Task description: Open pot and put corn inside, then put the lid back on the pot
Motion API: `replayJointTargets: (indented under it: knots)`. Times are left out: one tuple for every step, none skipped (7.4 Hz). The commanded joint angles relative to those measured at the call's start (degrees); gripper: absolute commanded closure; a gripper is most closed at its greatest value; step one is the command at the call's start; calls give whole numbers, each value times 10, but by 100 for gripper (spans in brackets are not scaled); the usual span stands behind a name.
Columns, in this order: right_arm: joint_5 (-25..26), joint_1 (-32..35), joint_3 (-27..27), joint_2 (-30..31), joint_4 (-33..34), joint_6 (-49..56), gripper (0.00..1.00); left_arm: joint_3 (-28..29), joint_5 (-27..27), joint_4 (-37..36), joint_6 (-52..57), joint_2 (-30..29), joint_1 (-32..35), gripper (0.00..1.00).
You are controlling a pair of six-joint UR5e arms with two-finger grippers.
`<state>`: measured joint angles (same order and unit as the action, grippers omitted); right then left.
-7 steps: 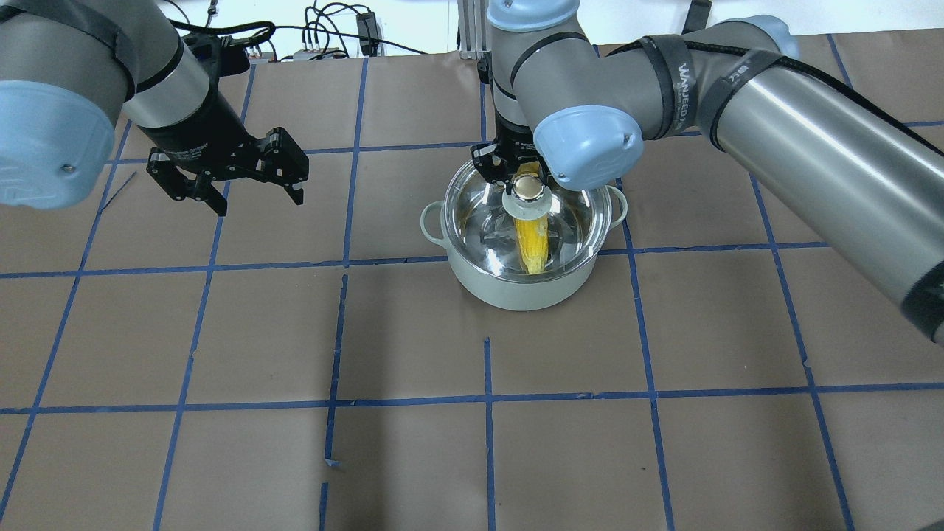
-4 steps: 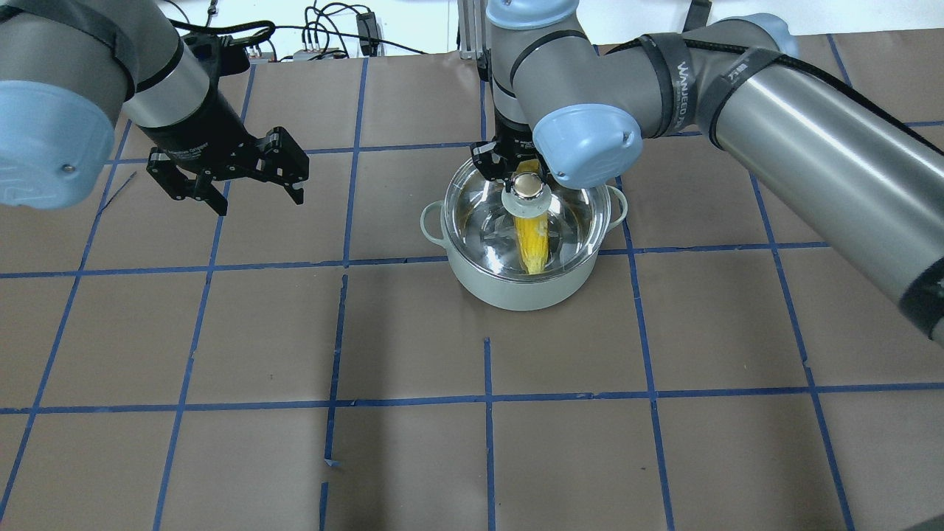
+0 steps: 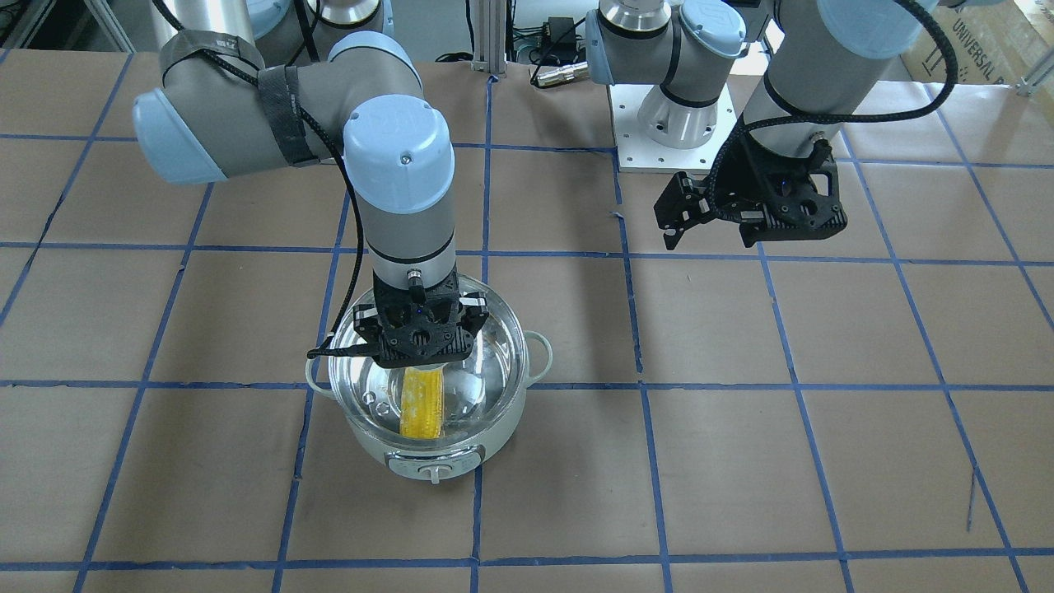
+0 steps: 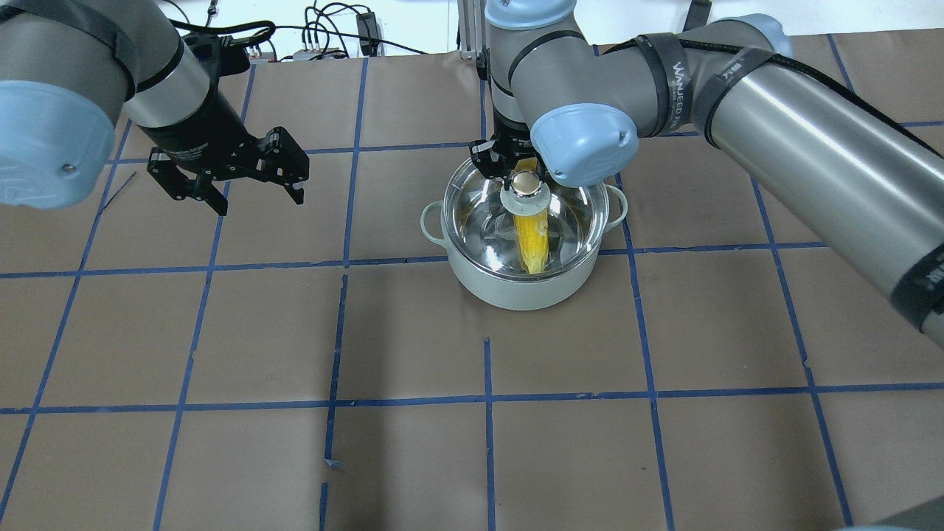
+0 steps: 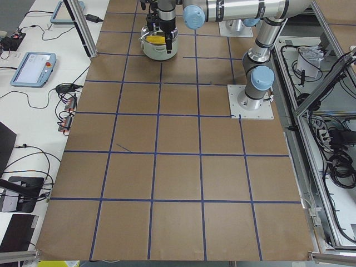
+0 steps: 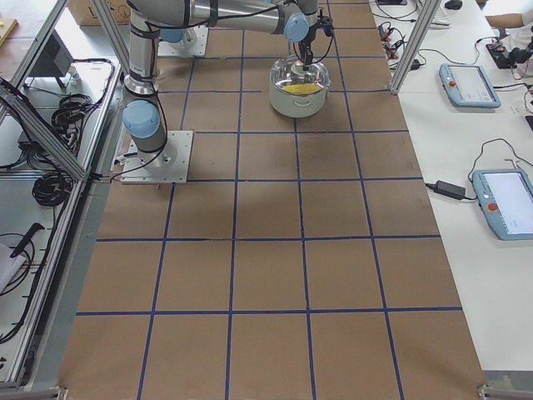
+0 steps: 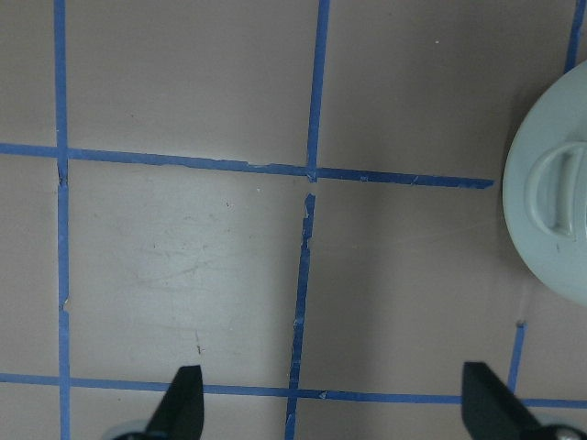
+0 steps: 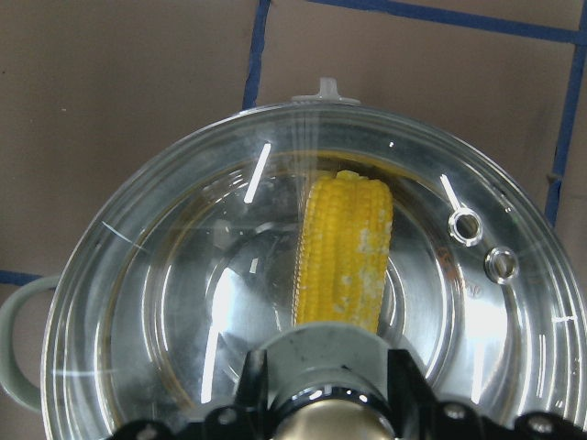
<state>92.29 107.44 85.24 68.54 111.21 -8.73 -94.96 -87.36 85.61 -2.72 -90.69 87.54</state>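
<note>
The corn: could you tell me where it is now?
The corn lies inside the pot, under the lid, right of centre in the overhead view, below the right gripper.

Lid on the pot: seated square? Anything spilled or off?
Nothing stands out. The lid looks centred and flat on the pot, with the corn lying inside under the glass and the right gripper closed on the lid's knob. No spill shows. Only the blue tape is frayed in spots.
</note>
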Motion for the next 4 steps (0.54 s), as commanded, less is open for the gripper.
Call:
replayJointTargets:
  knots:
    - [1, 0, -16, -7, 0, 5, 60, 0, 1, 0, 0, 0, 0, 0]
    - [0, 0, -16, -9, 0, 6, 42, 0, 1, 0, 0, 0, 0, 0]
    - [1, 0, -14, -8, -1, 7, 11, 0, 1, 0, 0, 0, -1, 0]
    - [1, 0, -10, -7, -2, 6, 0, 0, 1, 0, 0, 0, 0, 0]
